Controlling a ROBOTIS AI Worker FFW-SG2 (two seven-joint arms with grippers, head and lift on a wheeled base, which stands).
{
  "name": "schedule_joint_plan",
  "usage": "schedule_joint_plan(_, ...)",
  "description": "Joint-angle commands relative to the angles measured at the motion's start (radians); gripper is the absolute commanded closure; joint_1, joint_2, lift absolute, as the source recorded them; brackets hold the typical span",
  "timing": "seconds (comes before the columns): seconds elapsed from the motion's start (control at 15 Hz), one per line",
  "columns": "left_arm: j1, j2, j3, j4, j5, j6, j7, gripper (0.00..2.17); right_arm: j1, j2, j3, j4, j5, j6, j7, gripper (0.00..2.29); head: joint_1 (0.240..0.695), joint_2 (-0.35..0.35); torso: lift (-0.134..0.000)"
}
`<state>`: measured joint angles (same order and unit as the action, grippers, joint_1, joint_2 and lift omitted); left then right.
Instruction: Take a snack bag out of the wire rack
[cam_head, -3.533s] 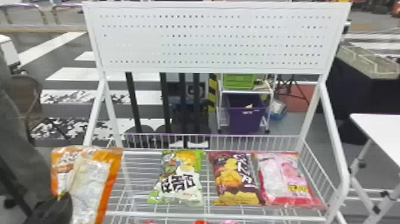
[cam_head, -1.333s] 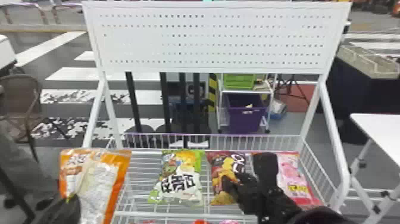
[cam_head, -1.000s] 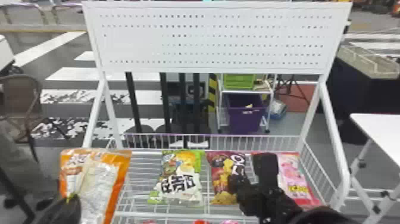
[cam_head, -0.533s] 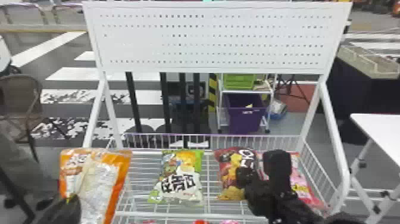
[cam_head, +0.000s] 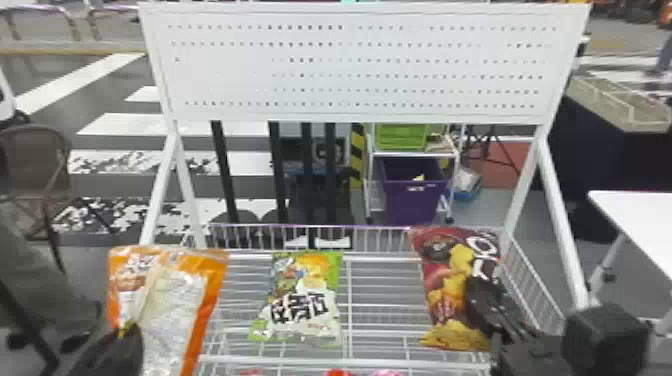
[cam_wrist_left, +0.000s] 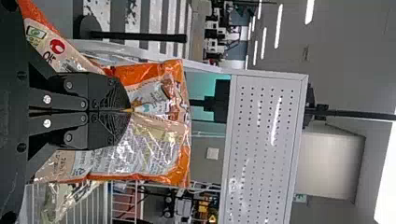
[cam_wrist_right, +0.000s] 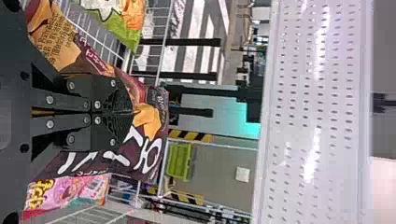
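Note:
My left gripper (cam_head: 112, 345) is at the lower left in the head view, pinching an orange snack bag (cam_head: 172, 300). In the left wrist view, the left gripper (cam_wrist_left: 130, 110) is shut on that orange bag (cam_wrist_left: 159, 149). At the right side of the wire rack (cam_head: 348, 300), my right gripper (cam_head: 472, 295) holds a dark red snack bag (cam_head: 450, 280), partly covering it. The right wrist view has the right gripper (cam_wrist_right: 133, 112) shut on the dark red bag (cam_wrist_right: 135, 158), with a pink bag (cam_wrist_right: 70, 191) beside it. A green-and-white bag (cam_head: 302, 305) lies on the rack's wire shelf.
The rack's white perforated panel (cam_head: 355, 65) rises behind the shelf, with slanted posts at both sides. A white table (cam_head: 645, 225) stands at the right. Beyond the rack are a purple bin (cam_head: 412, 200) and a chair (cam_head: 35, 175).
The right gripper came in from the right, closed on the dark red bag, and has moved it up and rightward, over the pink one. The left arm with the orange bag has stayed nearly still lately.

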<state>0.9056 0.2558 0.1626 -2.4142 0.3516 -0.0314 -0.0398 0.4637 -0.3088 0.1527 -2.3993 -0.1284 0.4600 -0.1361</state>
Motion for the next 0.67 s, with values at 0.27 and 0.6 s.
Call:
schedule_joint_plan(0.27,-0.005,0.003,-0.005,0.004,0.000,0.000,0.000,1.89,0.365,0.088,-0.093,-0.049,0.073,-0.565,0.052,2.25,0.499,0.000,0.000)
schedule_joint_plan(0.6,-0.019,0.002,-0.008,0.014,0.000,0.000,0.012,1.89,0.520,0.142,-0.189,-0.035,0.061,-0.703,0.089,2.25,0.499,0.000,0.000)
